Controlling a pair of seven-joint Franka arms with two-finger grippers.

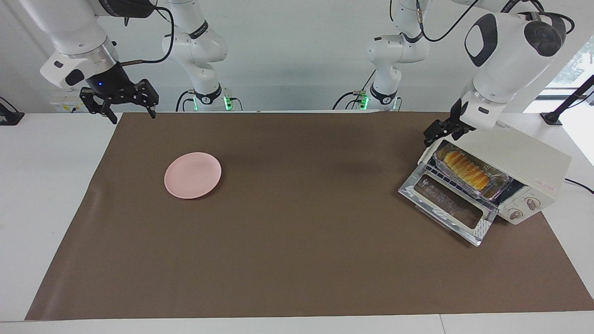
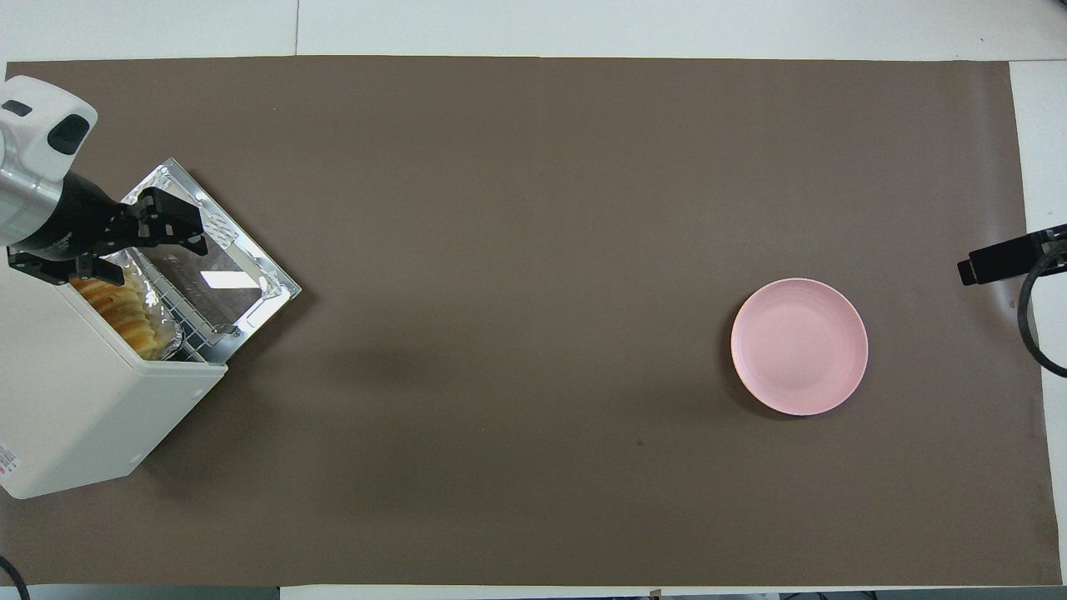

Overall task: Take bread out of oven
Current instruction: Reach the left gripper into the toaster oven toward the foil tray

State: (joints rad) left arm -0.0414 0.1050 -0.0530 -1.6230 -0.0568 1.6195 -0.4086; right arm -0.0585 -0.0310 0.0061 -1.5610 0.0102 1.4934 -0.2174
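Note:
The cream-white oven (image 1: 533, 160) stands at the left arm's end of the table with its glass door (image 1: 448, 204) dropped open. The golden ridged bread (image 1: 466, 169) lies in a crinkled foil tray (image 1: 499, 189) on the wire rack, partly drawn out of the oven mouth. It also shows in the overhead view (image 2: 125, 315) beside the oven's white top (image 2: 75, 408). My left gripper (image 1: 443, 137) (image 2: 137, 250) is open above the oven's open door, holding nothing. My right gripper (image 1: 123, 109) is open and empty, waiting in the air over the mat's edge.
A round pink plate (image 1: 192, 175) (image 2: 799, 346) lies on the brown mat (image 1: 297, 260) toward the right arm's end. The oven's two knobs (image 1: 524, 208) face away from the robots. White table shows around the mat.

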